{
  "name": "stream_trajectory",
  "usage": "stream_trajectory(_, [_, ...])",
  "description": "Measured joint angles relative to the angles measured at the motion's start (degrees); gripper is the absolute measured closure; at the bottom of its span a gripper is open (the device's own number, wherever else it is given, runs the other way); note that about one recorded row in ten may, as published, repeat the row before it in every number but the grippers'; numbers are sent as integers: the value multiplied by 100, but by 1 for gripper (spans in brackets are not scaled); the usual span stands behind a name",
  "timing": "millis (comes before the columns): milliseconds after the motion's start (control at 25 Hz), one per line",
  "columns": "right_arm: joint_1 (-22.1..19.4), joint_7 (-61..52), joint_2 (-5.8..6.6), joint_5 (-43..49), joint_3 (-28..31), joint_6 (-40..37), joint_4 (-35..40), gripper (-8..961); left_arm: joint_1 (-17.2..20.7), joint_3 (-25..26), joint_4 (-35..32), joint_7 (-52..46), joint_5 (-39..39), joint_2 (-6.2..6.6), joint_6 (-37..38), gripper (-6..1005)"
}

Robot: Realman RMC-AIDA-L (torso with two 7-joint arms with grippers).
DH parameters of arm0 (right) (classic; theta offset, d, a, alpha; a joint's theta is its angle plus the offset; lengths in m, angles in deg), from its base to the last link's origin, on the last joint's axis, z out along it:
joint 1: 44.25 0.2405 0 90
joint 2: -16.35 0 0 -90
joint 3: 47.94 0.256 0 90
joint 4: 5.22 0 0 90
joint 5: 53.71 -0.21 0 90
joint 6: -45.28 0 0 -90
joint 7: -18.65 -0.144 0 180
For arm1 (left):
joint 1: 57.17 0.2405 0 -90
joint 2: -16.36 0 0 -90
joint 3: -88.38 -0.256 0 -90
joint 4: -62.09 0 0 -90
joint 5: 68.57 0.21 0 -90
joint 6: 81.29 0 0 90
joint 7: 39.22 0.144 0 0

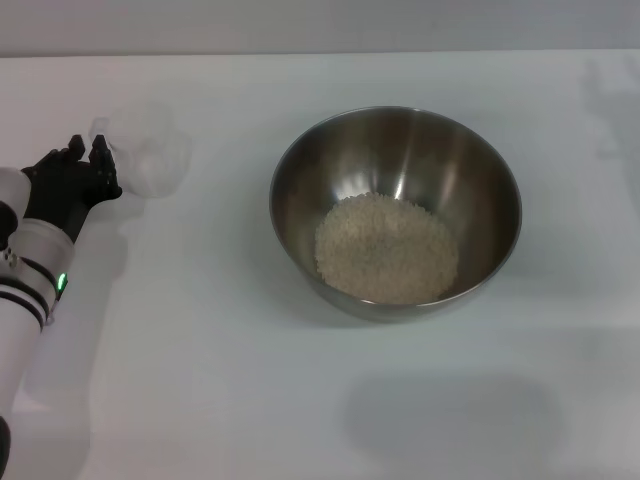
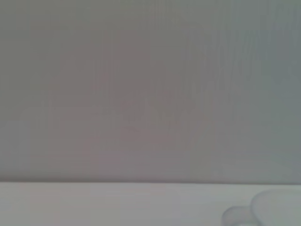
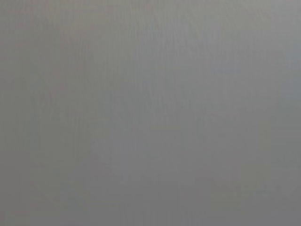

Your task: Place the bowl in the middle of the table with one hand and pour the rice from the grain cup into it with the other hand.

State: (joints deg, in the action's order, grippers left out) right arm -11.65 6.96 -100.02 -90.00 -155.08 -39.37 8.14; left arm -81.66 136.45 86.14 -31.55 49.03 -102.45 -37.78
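The table is a plain white surface. The bowl stands upright near its centre, slightly toward 3 o'clock. The rice lies heaped inside the bowl, so the pour appears complete.

The left gripper is at the 9 o'clock edge of the table, well apart from the bowl. The grain cup is at its fingertips, on the gripper's 3 o'clock side, looking empty. Whether the fingers clasp the cup or have let go cannot be told.

The right gripper is not in view.

Judgement: what remains turns on the cup standing free at the gripper's 3 o'clock side for a clean withdrawal toward 9 o'clock.
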Motion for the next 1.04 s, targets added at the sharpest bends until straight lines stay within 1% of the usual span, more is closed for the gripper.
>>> stream_trajectory(160, [0, 0, 0, 0, 0, -3, 0, 434, 42, 0, 17, -1, 7, 6, 0, 839])
stream_trajectory(240, [0, 0, 0, 0, 0, -5, 0, 434, 42, 0, 17, -1, 7, 6, 0, 762])
stream_trajectory(280, [0, 0, 0, 0, 0, -7, 0, 434, 312, 0, 128, -2, 14, 18, 71, 723])
stream_trajectory(320, [0, 0, 0, 0, 0, -7, 0, 434, 312, 0, 128, -2, 14, 18, 71, 685])
stream_trajectory(360, [-15, 0, -1, 0, 0, -9, -21, 434, 474, 0, 215, -2, 17, 26, 180, 646])
stream_trajectory(400, [-30, 0, -6, 0, 1, -9, -48, 434, 766, -2, 355, -6, 22, 33, 537, 628])
stream_trajectory(480, [-48, 0, -20, 0, 0, -6, -79, 434, 1056, -69, 436, -70, 39, 27, 1177, 592])
stream_trajectory(520, [-70, 0, -35, 0, 1, 3, -111, 434, 1136, -136, 432, -145, 57, 24, 1434, 574])
stream_trajectory(560, [-124, 0, -88, 0, 1, 33, -197, 434, 1256, -325, 349, -401, 111, 21, 2088, 556])
stream_trajectory(600, [-155, 0, -127, -1, 0, 60, -265, 434, 1282, -423, 259, -581, 135, 17, 2423, 537])
stream_trajectory(640, [-155, 0, -127, -1, 0, 60, -265, 434, 1282, -423, 259, -581, 135, 17, 2423, 519])
stream_trajectory(680, [-212, 0, -212, -1, -31, 224, -426, 434, 1270, -577, 64, -867, 157, 9, 2919, 501])
stream_trajectory(720, [-212, 0, -212, -1, -31, 224, -426, 434, 1270, -577, 64, -867, 157, 9, 2919, 483])
stream_trajectory(760, [-272, -41, -254, -1, -114, 570, -522, 434, 1246, -628, 1, -952, 157, 7, 3064, 465])
stream_trajectory(800, [-272, -41, -254, -1, -114, 570, -522, 434, 1212, -687, -66, -1033, 160, 5, 3225, 447])
stream_trajectory(880, [-341, -163, -276, -1, -251, 1105, -554, 434, 1152, -740, -94, -1070, 162, 3, 3366, 287])
stream_trajectory(1000, [-389, -209, -302, 2, -436, 1689, -547, 434, 1082, -718, -99, -1047, 161, 0, 3419, 287])
stream_trajectory(1040, [-389, -209, -302, 2, -436, 1689, -547, 434, 1058, -708, -100, -1044, 159, 0, 3423, 287])
